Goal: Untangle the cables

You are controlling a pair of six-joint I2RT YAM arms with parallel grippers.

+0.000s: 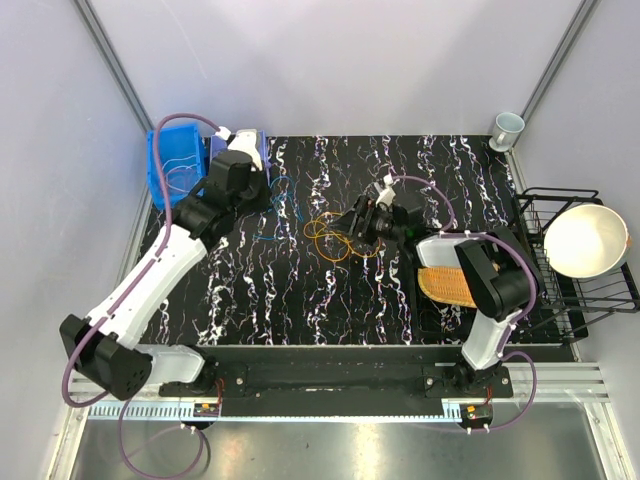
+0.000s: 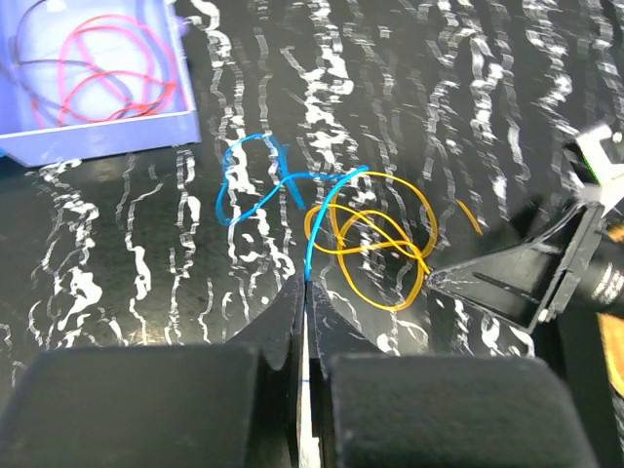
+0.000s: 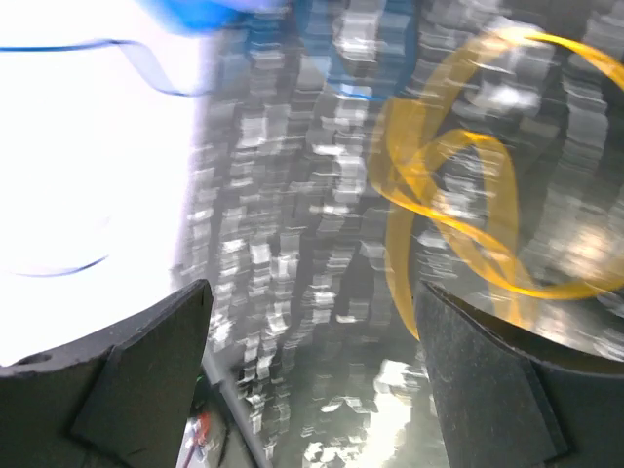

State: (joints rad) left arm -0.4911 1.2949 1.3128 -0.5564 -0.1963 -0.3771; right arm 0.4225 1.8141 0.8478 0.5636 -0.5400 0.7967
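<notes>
Snagging is looming: the left pincer [image 2: 304, 292] is clamping the blue cable [image 2: 308, 249], crossing the orange cable [image 2: 390, 246] mid-frame on the counter [image 2: 146, 292]; with the right pincer [image 3: 310, 292] gaping open, tugging would be dragging both.

The whole picture is smeared by blur. The right gripper [image 3: 312, 292] is seen from behind, its dark jaws spread wide at the bottom corners with nothing held between them. Beyond them a black, white-veined table top [image 3: 283, 195] is shown. Loops of orange cable [image 3: 393, 244] are laid over it on the right (crossing one another, though the exact tangle cannot be made out). A thin blue cable [image 3: 78, 45] is traced across an overexposed white patch [image 3: 88, 156] at the left.
</notes>
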